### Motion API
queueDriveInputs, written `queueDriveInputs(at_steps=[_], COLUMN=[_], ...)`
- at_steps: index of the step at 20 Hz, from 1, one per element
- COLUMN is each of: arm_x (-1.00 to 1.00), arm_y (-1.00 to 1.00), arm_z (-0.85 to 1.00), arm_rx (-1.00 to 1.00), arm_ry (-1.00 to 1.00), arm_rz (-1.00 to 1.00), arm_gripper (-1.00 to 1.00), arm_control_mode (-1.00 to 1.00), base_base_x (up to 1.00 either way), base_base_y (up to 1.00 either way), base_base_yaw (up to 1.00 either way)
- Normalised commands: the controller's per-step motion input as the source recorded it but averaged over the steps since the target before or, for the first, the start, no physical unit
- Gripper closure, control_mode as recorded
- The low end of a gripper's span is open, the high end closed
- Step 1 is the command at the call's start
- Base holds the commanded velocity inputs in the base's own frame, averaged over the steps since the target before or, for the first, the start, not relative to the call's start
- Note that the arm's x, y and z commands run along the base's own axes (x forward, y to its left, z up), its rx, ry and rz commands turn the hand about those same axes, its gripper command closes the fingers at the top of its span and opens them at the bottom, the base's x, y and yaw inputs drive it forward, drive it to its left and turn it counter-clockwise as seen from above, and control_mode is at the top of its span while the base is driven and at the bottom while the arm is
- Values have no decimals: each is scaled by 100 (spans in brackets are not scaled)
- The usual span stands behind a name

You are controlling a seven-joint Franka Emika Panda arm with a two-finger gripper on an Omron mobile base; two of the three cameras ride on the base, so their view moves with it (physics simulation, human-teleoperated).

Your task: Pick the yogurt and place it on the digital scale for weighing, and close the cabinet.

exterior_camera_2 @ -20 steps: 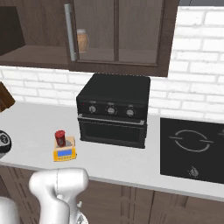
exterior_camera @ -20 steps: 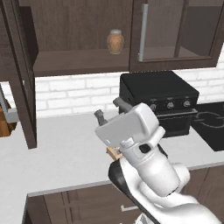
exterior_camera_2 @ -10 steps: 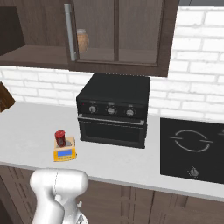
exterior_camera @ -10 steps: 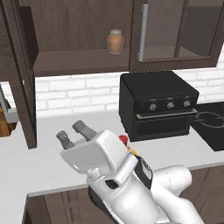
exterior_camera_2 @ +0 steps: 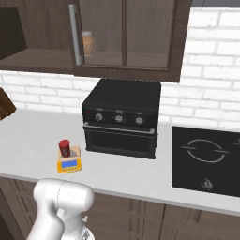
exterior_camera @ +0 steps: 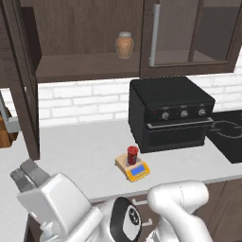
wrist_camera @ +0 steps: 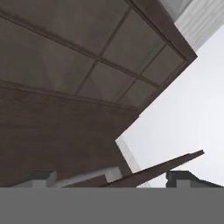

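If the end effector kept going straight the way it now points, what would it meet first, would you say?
Most likely a closed cabinet door: in the hand view its dark glass-paned panel lies ahead of the open end effector. How far off it is cannot be told.

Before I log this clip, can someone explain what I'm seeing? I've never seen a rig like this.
It is a rendered kitchen with a white robot arm on a driving base. Two pictures come from cameras behind the arm, left and right; the third looks along its pincer, which is open and holds nothing. On the counter the yogurt stands on the digital scale, beside a black oven. Above, the cabinet has a door standing open, a tan jar inside.
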Motion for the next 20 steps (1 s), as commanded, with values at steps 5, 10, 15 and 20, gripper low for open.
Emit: queueDriveInputs(at_steps=[5, 10, 15, 20], arm_x=[-20, 31, 61, 87], arm_y=[81, 84, 32, -4], arm_z=[-41, -34, -23, -27], arm_rx=[6, 10, 17, 6], arm_ry=[18, 38, 35, 6], arm_rz=[-17, -33, -22, -4], arm_gripper=[-100, -100, -100, -100], arm_control_mode=[-100, -100, -100, -100], base_base_x=[0, 0, 0, 0], base_base_y=[0, 0, 0, 0], base_base_yaw=[0, 0, 0, 0])
